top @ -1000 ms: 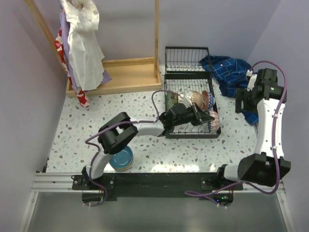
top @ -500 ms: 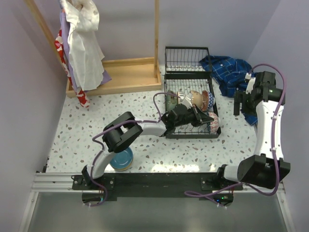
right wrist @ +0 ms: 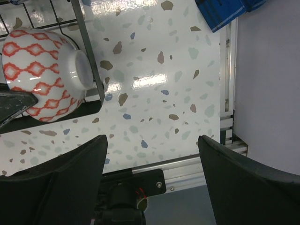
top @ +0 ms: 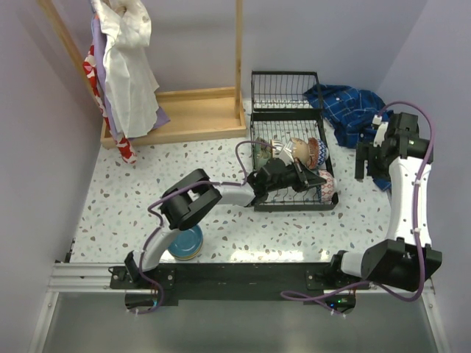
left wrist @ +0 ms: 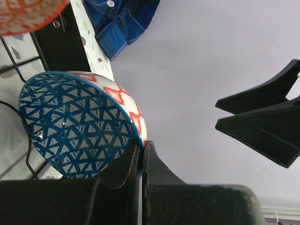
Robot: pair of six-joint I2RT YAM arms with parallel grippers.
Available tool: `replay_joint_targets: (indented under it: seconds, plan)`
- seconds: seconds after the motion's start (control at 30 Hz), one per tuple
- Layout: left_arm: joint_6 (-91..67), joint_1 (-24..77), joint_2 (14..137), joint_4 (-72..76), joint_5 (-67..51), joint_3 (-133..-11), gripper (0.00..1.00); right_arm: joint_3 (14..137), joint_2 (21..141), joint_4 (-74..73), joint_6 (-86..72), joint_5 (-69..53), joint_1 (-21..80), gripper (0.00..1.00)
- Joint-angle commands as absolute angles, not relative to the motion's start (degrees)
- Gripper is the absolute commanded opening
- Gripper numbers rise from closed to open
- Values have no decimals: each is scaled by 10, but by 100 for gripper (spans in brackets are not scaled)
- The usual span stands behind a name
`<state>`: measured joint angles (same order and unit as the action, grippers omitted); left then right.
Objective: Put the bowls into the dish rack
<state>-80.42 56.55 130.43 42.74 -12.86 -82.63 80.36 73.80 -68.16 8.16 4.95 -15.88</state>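
1. Top view.
   - The left fingers (top: 300, 175) reach over the near right part of the dish rack (top: 293, 207). They are clamped on the patterned bowl (top: 324, 181), which stands on edge at the rack's near right corner.
   - Other bowls (top: 303, 151) stand on edge toward the far side of the rack.
   - A teal bowl (top: 185, 242) sits on the worktop (top: 132, 184) at near left, partly under the left arm.
   - The right fingers (top: 365, 157) hang to the right of the rack, beside a blue cloth (top: 342, 107).

2. Left wrist view.
   - The left fingers (left wrist: 154, 171) are pressed together on the rim of the patterned bowl (left wrist: 75, 124), one inside and one outside.
   - The bowl's inside is glossy blue with a triangle pattern. Its outside is white with red-orange diamonds.
   - I cannot tell from here whether the bowl rests on a rack wire.

3. Right wrist view.
   - The right fingers (right wrist: 56, 183) are spread wide with nothing between them, above bare worktop (right wrist: 154, 84) to the right of the rack.
   - The patterned bowl (right wrist: 42, 86) shows its outside and foot ring. It lies against a side wire of the dish rack (right wrist: 89, 56).

4. Handling, as a judgement.
   - The bowl is glazed ceramic, so it is stiff, fairly heavy for its size, slick and likely to chip.
   - A pinch on the rim holds it off-centre, so it may swing or slip.
   - Hold it by the rim, one finger on each side of the wall, and grip firmly.
   - Set it down gently between the prongs and avoid knocking the neighbouring bowls.
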Motion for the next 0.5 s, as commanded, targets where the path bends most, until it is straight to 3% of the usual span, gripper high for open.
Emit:
replay_joint_targets:
  seconds: [0.0, 0.2, 0.3, 0.33, 0.47]
  plan:
    - [-807, 558, 1325, 447, -141, -853, 0, 795, 722, -672, 71, 43, -161, 82]
    - [-823, 546, 1318, 434, -165, -851, 2, 791, 717, -674, 71, 40, -162, 82]
    - [-812, 542, 1314, 443, -181, -856, 17, 788, 714, -674, 72, 38, -162, 82]
    - [-809, 544, 1312, 443, -185, -861, 26, 788, 712, -673, 72, 39, -161, 82]
    - [-799, 539, 1308, 422, -216, -876, 44, 790, 708, -679, 76, 35, -161, 82]
